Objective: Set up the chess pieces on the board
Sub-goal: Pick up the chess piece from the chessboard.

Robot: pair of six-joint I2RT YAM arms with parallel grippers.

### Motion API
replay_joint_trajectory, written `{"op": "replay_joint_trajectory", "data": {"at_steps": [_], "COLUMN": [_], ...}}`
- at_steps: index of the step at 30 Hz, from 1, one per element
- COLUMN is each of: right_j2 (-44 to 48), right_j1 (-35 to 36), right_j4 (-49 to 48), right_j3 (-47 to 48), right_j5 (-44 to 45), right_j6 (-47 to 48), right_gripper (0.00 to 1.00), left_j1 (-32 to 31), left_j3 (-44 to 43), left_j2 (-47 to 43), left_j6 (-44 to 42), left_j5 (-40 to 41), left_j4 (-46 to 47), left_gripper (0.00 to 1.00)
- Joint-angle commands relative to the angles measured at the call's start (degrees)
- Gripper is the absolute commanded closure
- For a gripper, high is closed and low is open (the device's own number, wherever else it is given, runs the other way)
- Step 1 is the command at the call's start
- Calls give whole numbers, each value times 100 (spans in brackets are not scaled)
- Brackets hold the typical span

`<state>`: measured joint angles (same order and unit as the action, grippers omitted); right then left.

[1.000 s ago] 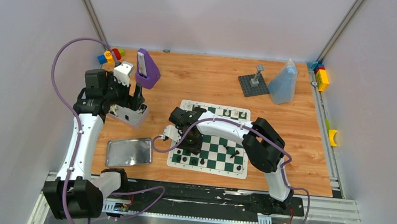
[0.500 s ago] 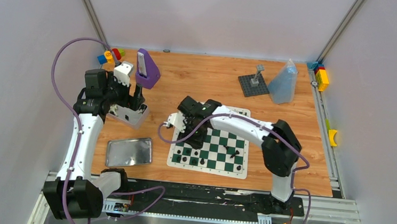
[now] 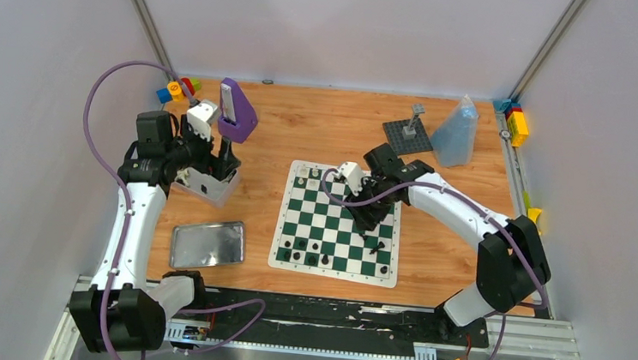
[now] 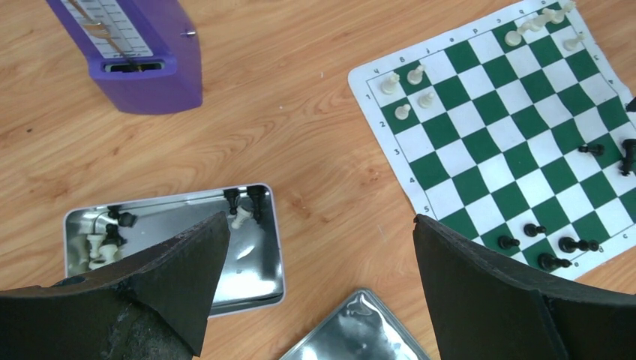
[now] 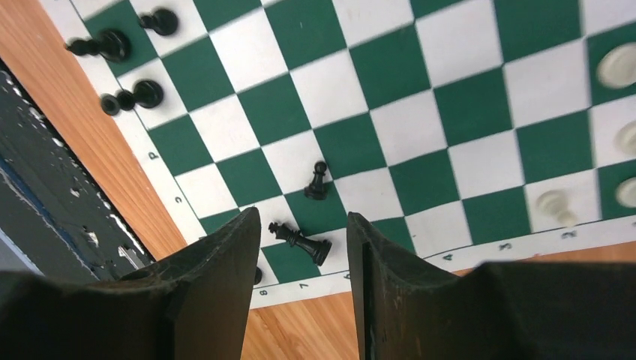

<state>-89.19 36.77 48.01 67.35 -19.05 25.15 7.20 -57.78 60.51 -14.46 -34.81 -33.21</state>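
Note:
The green and white board (image 3: 330,224) lies mid-table. White chess pieces (image 3: 307,177) stand at its far edge. Black pieces (image 3: 306,249) stand near its front edge. My right gripper (image 3: 369,215) is open and empty above the board's right part. In the right wrist view the right gripper (image 5: 304,219) has a fallen black piece (image 5: 301,241) lying between its fingers, untouched, and a black pawn (image 5: 318,182) lies just beyond. My left gripper (image 3: 216,160) is open and empty over the tin box (image 3: 209,190). The left wrist view (image 4: 319,225) shows more pieces (image 4: 101,241) inside the box.
The shiny tin lid (image 3: 207,243) lies near the front left. A purple metronome (image 3: 237,109) stands behind the tin box. A grey baseplate with a post (image 3: 407,137) and a blue bag (image 3: 455,135) sit at the back right. Coloured blocks (image 3: 176,90) lie in the back corners.
My right arm has swung from the board's left edge across to its right side, and its gripper now hangs over a fallen black piece. The left arm has barely moved.

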Motion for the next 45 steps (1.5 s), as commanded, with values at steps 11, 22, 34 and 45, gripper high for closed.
{"op": "replay_joint_trajectory", "data": {"at_steps": [11,22,34,45], "right_j2": [-59,-263,-359,-502], "right_j1": [-360,-355,-337,-290], "right_j4": [-1129,-1205,-1197,-1197], "right_j3": [-1075,-1147,-1229,-1203], "right_j5": [-113,-60,-85,-104], "right_j6": [-28,44,82,82], "right_gripper": [52,55,59,65], "left_j1": [27,27,25,28], "left_j3": [56,63,56,61], "left_j2": [-34,22,55,57], "left_j6": [-79,-104,-109,-126], "left_j5": [-396,-400,-411,-418], "left_j4": [96,86,78,60], "left_gripper": [0,0,0,0]}}
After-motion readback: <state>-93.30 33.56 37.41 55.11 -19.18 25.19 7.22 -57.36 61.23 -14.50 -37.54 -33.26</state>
